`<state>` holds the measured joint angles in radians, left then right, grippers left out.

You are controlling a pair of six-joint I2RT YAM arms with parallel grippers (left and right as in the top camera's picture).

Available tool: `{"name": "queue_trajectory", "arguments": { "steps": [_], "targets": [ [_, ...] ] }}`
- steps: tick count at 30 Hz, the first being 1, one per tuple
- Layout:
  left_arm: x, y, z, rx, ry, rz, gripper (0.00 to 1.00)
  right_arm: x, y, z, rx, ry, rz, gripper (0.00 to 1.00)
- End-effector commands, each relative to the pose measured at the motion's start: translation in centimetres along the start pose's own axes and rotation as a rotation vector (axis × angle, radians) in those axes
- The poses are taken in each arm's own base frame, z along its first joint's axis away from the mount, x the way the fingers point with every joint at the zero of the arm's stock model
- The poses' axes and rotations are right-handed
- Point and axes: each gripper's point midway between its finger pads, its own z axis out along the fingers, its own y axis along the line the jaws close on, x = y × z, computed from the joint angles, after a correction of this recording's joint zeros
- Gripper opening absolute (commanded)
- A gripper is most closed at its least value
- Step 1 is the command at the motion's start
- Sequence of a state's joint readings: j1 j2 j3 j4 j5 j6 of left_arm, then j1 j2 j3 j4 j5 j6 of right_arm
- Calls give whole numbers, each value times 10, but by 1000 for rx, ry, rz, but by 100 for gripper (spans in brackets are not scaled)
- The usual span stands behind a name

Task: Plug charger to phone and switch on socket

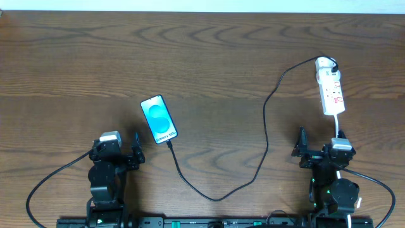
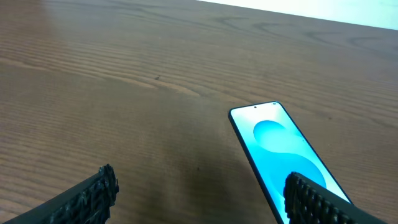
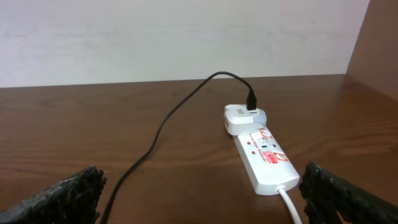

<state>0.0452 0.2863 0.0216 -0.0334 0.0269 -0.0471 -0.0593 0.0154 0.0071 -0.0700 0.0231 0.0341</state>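
Both jaws apart, empty. left gripper (image 2: 200,177) sat low in frame, just lower-left of the phone (image 1: 159,118); right gripper (image 3: 200,174) sat just below the socket (image 1: 330,88). The counter (image 1: 209,57) was bare across top and centre. The phone lay flat, skewed, screen lit blue. The charger (image 1: 266,126) looped from the socket's top end to the phone's bottom edge; couldn't tell if seated.

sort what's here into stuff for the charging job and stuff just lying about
For the job: phone, charger, socket.
Not for the job: the arms' own black cables, the table.
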Motion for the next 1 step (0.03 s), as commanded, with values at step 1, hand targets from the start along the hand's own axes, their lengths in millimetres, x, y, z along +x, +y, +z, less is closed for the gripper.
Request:
{"name": "queue_trajectory", "arguments": {
  "steps": [1],
  "targets": [
    [18, 5, 1, -23, 55, 17, 87, -1, 1, 0, -1, -5, 10, 99]
  ]
}}
